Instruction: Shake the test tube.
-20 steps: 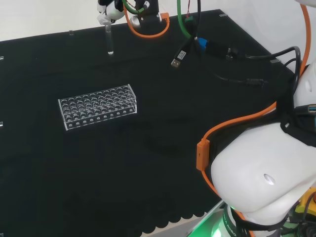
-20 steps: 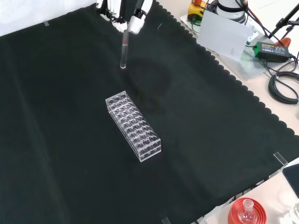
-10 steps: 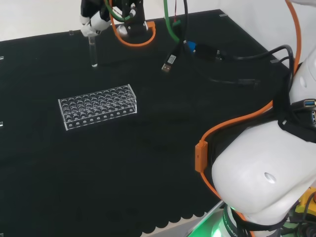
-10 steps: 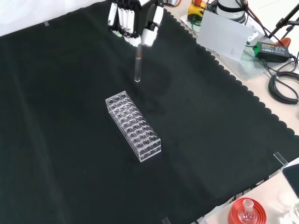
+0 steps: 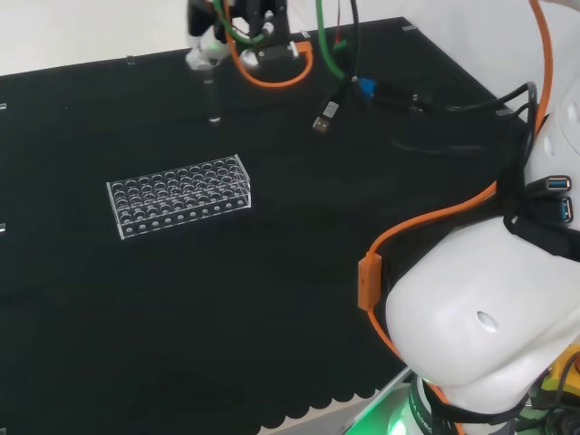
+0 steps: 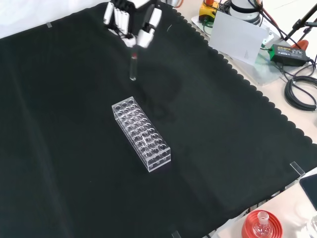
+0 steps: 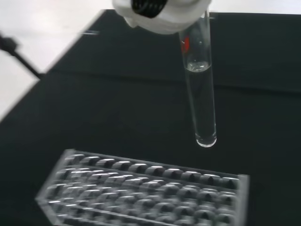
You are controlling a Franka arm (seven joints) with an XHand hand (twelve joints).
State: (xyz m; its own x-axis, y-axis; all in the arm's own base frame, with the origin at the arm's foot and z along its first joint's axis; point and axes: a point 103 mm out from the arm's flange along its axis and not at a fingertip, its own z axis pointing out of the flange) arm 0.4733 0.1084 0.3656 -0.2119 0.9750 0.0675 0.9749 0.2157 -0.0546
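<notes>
A clear test tube (image 6: 132,67) (image 7: 200,89) (image 5: 211,98) hangs upright in the air, with clear liquid in its lower part and a small red mark near its top. The hand (image 6: 130,22) (image 5: 207,50) (image 7: 162,14) is shut on the tube's top, at the top of the front view and of the head view. A clear plastic test tube rack (image 6: 141,133) (image 5: 178,195) (image 7: 141,193) lies on the black cloth below and nearer the front view's camera, with its holes showing nothing in them. The tube's bottom hangs clear of the rack.
Orange and green cables and a loose plug (image 5: 326,113) hang by the hand in the head view. The arm's white links (image 5: 471,317) stand at that view's right. Beyond the cloth's scalloped edge in the front view lie a grey plate (image 6: 237,34), cables and a red ribbed stand (image 6: 261,225) with a flask.
The hand with the tube swung left in the head view and came back right. In the front view it moved down and right, then back up and left.
</notes>
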